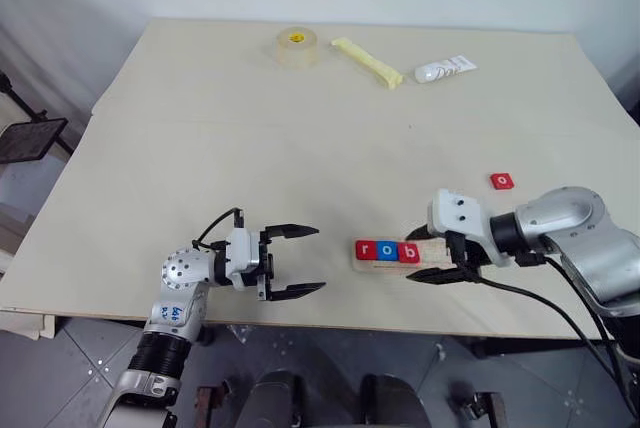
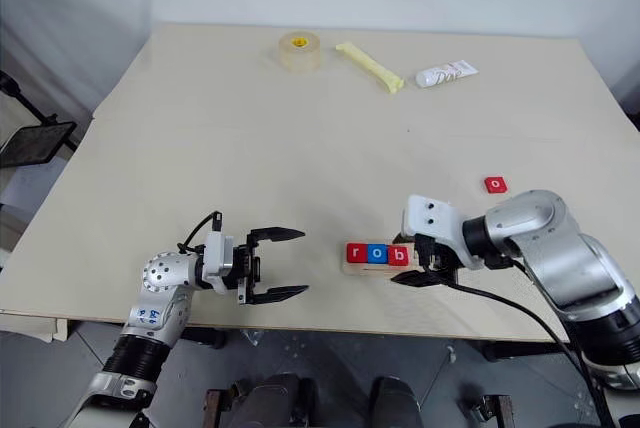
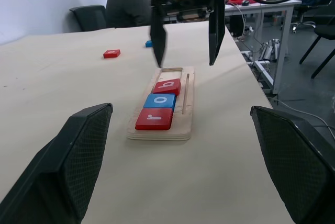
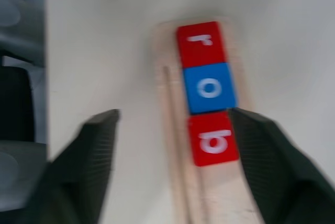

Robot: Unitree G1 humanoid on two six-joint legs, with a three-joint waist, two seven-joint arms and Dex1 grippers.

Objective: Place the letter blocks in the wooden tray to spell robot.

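The wooden tray (image 1: 395, 253) lies near the table's (image 1: 300, 148) front edge, toward its right corner. Three letter blocks sit in it side by side, touching: a red r (image 1: 364, 248), a blue o (image 1: 386, 250) and a red b (image 1: 408, 252), reading "rob" from the tray's left end. The rest of the tray, to the right of the b, is bare in the left wrist view.

So three of five placements look done. A second red o block (image 1: 502, 181) lies loose on the table, behind and to the right of the tray, well apart from it. A small blue block (image 3: 149, 43), likely the t, lies beyond the tray near the red one; its letter cannot be read. Both are left to place, the o next.

The right gripper (image 1: 440, 256) hangs just over the tray's right part, its fingers spread apart and grasping nothing. The left gripper (image 1: 296, 261) hovers left of the tray, also released and empty.

Along the far edge lie a tape roll (image 1: 297, 46), a yellow packet (image 1: 366, 62) and a white tube (image 1: 445, 69).
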